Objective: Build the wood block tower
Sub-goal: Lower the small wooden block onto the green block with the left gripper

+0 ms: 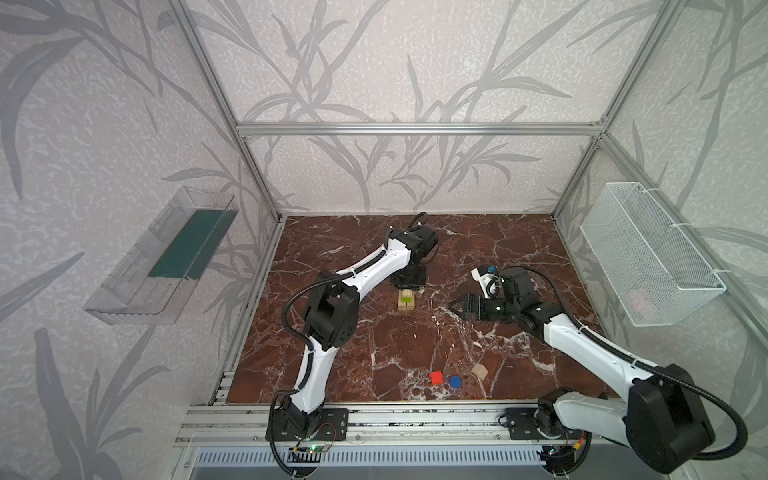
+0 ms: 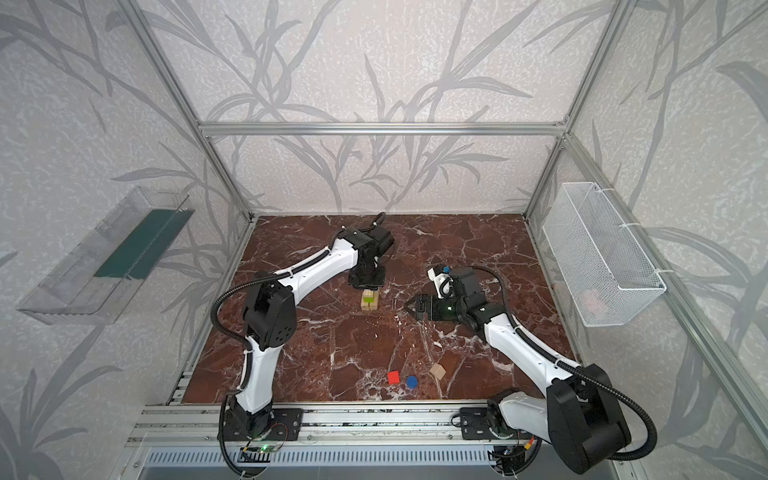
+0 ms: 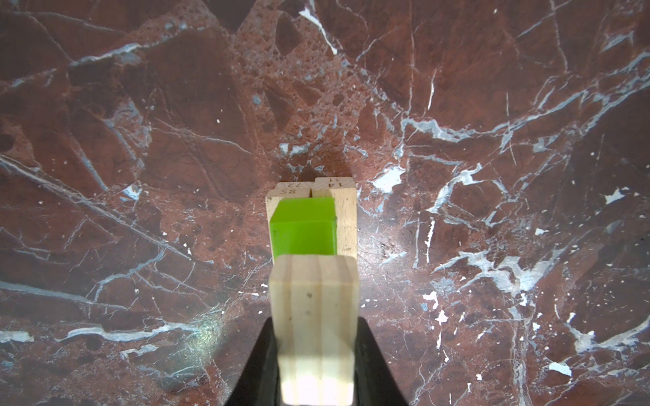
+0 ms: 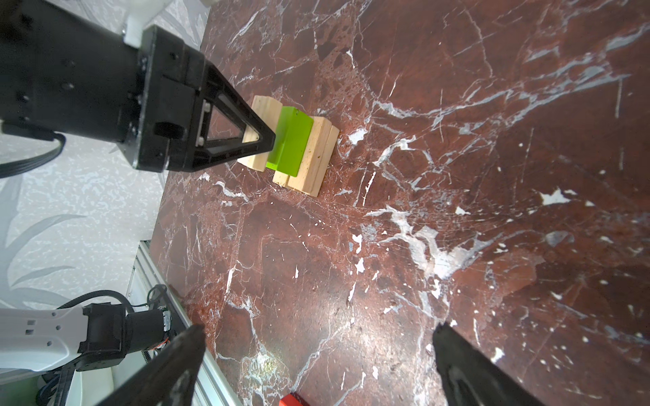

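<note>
left wrist view first: my left pincer point(image 3: 315, 321) is clamped on a plain light-wood oblong plank point(image 3: 313, 288), hanging right above the stack. below it the lime-green brick point(image 3: 302, 228) lies on two light-wood base planks point(image 3: 346, 218), side by side on the red-brown marble table point(image 3: 140, 140). the held plank's long axis runs the same way as the brick and base planks, so i judge the drop is straight down, no turn needed. whether plank and brick already touch, i can't tell; the plank hides the brick's near end. moving right in a top view, my right pincer point(image 1: 455, 307) is spread wide and empty, tips aimed at the stack from nearby. by the front edge sit the red cube point(image 1: 436, 377), blue disc point(image 1: 455, 381) and natural-wood piece point(image 1: 479, 371), nearer my right arm; that last one's peak is too small to make out.
</note>
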Robot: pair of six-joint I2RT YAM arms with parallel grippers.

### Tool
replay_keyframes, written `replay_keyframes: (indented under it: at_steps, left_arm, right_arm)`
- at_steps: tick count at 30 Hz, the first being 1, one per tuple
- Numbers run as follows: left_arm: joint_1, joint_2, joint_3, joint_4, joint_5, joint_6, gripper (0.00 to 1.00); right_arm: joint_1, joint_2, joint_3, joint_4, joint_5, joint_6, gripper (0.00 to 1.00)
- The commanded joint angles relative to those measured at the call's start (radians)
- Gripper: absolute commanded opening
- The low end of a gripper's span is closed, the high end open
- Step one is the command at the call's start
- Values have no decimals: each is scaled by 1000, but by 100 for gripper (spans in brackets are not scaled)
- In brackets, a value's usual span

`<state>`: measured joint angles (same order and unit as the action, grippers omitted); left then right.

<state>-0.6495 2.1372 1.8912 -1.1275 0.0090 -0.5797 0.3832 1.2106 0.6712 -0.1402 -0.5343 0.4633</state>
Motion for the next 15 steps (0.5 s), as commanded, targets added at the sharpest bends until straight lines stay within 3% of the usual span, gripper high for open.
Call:
replay_keyframes:
  at_steps: [1, 15]
  left_arm:
    - [5, 27, 32, -42, -12, -9, 16]
    - [10, 48, 39, -37, -21, -11, 16]
  right_arm:
    - [-7, 2, 21, 5, -16, 1, 100]
    - [-13, 3, 20, 8, -20, 5, 100]
